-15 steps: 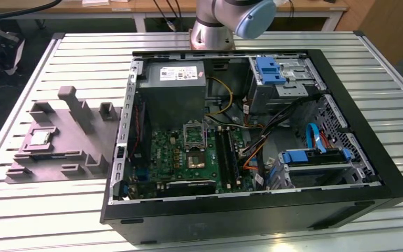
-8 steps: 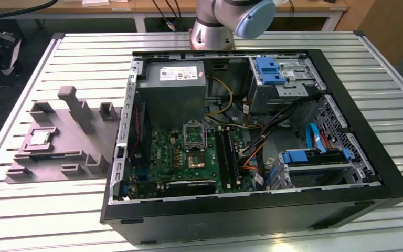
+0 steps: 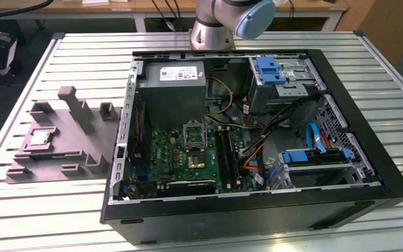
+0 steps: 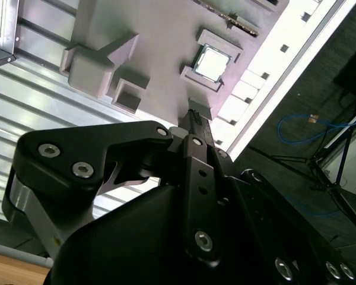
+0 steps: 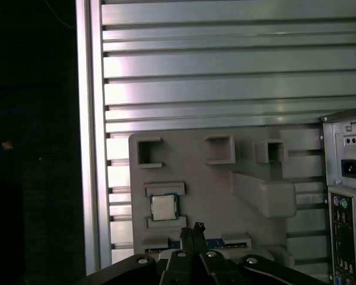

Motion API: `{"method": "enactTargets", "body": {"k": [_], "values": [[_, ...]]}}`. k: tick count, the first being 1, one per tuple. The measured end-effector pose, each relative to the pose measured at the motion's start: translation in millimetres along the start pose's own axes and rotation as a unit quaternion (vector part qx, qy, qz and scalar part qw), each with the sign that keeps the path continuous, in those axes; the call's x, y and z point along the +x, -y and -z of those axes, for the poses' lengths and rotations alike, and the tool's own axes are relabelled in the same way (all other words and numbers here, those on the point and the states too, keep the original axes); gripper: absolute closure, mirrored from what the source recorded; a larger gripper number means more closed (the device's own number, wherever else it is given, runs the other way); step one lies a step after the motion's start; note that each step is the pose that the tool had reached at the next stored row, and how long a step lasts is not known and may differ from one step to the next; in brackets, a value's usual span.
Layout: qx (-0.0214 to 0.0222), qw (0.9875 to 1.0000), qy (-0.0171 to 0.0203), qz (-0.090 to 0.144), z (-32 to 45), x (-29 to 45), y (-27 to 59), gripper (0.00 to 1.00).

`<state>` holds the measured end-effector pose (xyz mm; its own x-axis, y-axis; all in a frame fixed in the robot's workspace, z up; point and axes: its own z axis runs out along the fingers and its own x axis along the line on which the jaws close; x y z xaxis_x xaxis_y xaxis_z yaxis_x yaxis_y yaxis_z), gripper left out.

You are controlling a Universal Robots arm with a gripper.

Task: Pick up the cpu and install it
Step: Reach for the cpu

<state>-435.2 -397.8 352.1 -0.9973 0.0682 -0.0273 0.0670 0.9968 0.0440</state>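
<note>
Hovering above the grey tray, the claw has the cpu lying just ahead of its tips and a touch to one side in the first wrist view, clearly apart from it. The chip sits flat in its square recess, silvery top up. In the exterior view, the tray rests on the worktop at the exterior view's left, beside the open computer case. The claw's tips look drawn together, gripping nothing.

Open black computer case on slatted metal table (grey plastic tray alongside)
</note>
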Motion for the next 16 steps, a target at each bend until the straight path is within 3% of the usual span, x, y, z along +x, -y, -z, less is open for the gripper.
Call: {"method": "enactTargets", "body": {"k": [16], "values": [[0.0,1.0,0.0001,0.0,0.6,21.2,1.4,0.89]]}}
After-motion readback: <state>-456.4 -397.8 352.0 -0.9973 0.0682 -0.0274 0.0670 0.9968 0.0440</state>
